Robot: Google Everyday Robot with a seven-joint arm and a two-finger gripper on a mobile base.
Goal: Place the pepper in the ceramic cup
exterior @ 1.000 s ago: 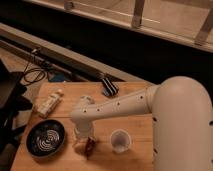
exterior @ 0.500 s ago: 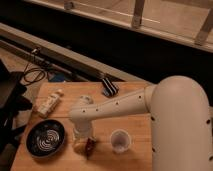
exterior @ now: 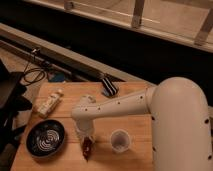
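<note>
Down at the near edge of the wooden bench (exterior: 137, 127), a little left of its middle: the gripper (exterior: 86, 136), pointing straight down from the end of a white arm (exterior: 120, 105). Reaches in from the bulky white body at the right edge, crossing the bench's middle on a slight slope toward the near-left.

Directly under the gripper's tip, touching or almost touching it: the pepper (exterior: 87, 147), dark red, slender, with its taper toward the near edge. Cannot tell how wide the gripper stands, nor whether it has hold of the pepper or merely hovers over it. Cannot tell either whether the pepper's lower end touches the wood.

Just to the right of the pepper, near but apart, also by the near edge: the ceramic cup (exterior: 120, 140), small, round, pale inside, upright, with nothing visible in it.

Toward the near-left corner: a dark bowl (exterior: 46, 138) with white spiral lines. Along the left edge, further back: a pale bottle (exterior: 50, 102) lying on its side. At the far edge, about mid-way along: a black striped object (exterior: 109, 86), tilted.
</note>
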